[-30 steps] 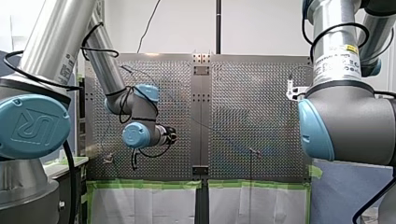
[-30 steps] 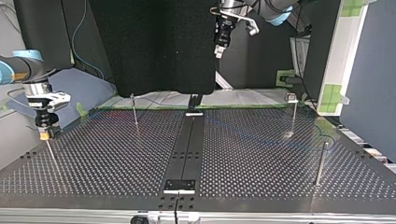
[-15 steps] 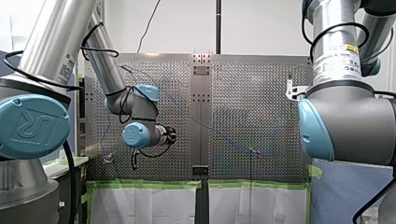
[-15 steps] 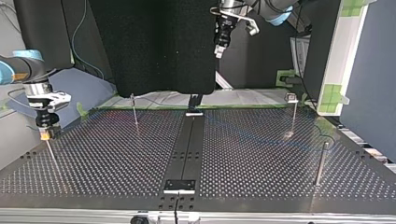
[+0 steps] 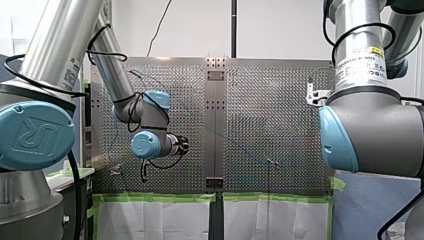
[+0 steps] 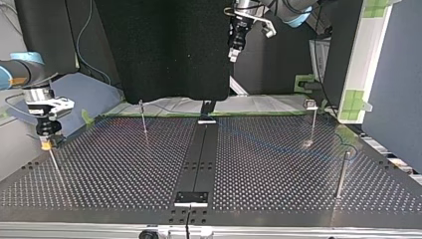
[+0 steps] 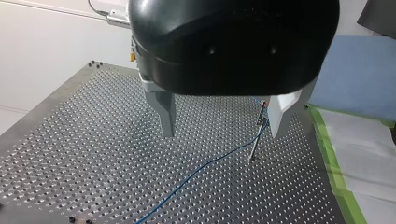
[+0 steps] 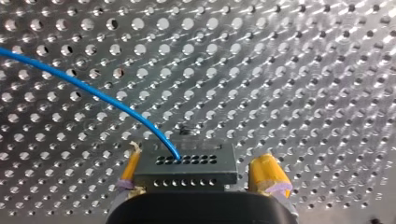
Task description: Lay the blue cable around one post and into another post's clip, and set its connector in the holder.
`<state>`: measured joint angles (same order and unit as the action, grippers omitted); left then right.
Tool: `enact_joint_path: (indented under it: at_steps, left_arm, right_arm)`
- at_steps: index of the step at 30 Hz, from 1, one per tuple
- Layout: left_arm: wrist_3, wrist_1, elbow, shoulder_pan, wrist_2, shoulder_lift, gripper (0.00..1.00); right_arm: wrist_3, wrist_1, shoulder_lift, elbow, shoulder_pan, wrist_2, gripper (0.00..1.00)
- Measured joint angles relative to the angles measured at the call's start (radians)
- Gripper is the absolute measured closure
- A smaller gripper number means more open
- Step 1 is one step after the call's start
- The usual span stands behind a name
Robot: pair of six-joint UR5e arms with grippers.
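Note:
The blue cable (image 8: 88,88) ends at a grey metal block (image 8: 187,165) that sits between my right gripper's (image 8: 198,175) yellow pads (image 8: 266,175). One pad is at the block's side and the other stands clear of it, so the gripper is open. In the top view that gripper (image 6: 46,144) hangs over a thin post (image 6: 53,167) at the left. My left gripper (image 7: 223,126) is open and empty, high above the plate (image 6: 233,50). Beside one of its fingers, a clip post (image 7: 259,133) carries the cable (image 7: 201,170).
Thin posts stand on the perforated plate (image 6: 124,169): one at the back left (image 6: 143,117), one at the back right (image 6: 312,122), one at the near right (image 6: 342,172). A dark centre strip (image 6: 199,159) splits the plate. Green tape (image 5: 160,197) lines one edge.
My right gripper has shifted very slightly toward the top view's left. My left arm and the cable have not moved.

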<state>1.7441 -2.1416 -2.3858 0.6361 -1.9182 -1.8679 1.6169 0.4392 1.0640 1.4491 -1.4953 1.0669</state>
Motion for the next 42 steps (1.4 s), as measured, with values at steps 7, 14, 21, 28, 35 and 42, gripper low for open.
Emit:
enact_joint_path:
  at_steps: [7,14,21,28,35,42]
  left_arm:
    - [0.000,-0.001,0.000,0.000,0.000,0.000,0.02]
    - [0.000,-0.001,0.000,0.000,0.000,0.000,0.02]
    - [0.000,-0.001,0.000,0.000,0.000,0.000,0.02]
    - [0.000,-0.001,0.000,0.000,0.000,0.000,0.02]
    - [0.000,-0.001,0.000,0.000,0.000,0.000,0.02]
    - [0.000,-0.002,0.000,0.000,0.000,0.000,0.02]
  right_arm:
    - [0.000,-0.002,0.008,0.000,0.000,0.001,0.01]
    - [0.003,-0.002,0.008,0.000,0.000,0.001,0.01]
    - [0.005,-0.003,0.006,0.000,0.000,0.000,0.04]
    - [0.006,-0.003,0.006,0.001,0.000,0.001,0.11]
    - [0.006,-0.002,0.006,0.001,0.000,0.001,0.48]
    - [0.005,-0.003,0.006,0.001,0.000,0.000,0.86]
